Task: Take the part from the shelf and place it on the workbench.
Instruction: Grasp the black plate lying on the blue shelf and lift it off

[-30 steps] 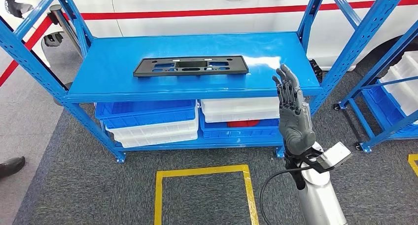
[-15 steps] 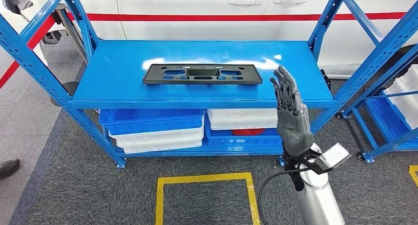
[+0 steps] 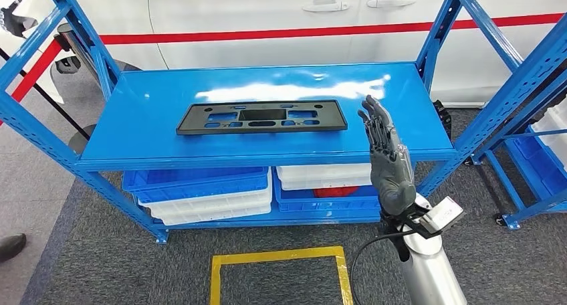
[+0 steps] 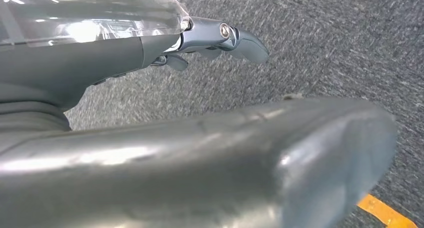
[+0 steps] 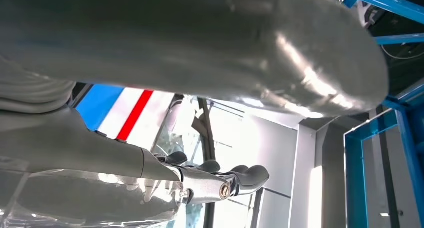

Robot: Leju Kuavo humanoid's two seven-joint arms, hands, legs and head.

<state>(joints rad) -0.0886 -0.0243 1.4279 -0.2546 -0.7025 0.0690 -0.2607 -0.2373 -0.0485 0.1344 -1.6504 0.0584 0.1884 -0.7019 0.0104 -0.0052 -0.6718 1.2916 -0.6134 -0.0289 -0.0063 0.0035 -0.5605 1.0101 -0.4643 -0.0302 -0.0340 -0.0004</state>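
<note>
1. Ahead of your raised right hand (image 3: 386, 159), the part (image 3: 262, 116) lies flat on the top deck of the blue shelf (image 3: 154, 141), up and to the hand's left, near but apart from the fingertips.
2. Your right hand stands upright with fingers extended and apart, holding nothing. The left hand (image 4: 210, 40) hangs over grey carpet, open, its fingers extended.
3. You are looking at a thin black frame with cut-out windows, probably moulded plastic: judge it light and fairly stiff, though likely to flex when lifted by one end, and smooth enough to slide on the glossy deck.
4. Your best hold is probably the near long rail or the short end closest to the hand, pinched through the edge.
5. Its long axis runs across the shelf, side to side, parallel with the front lip; the near end points toward your right hand.
</note>
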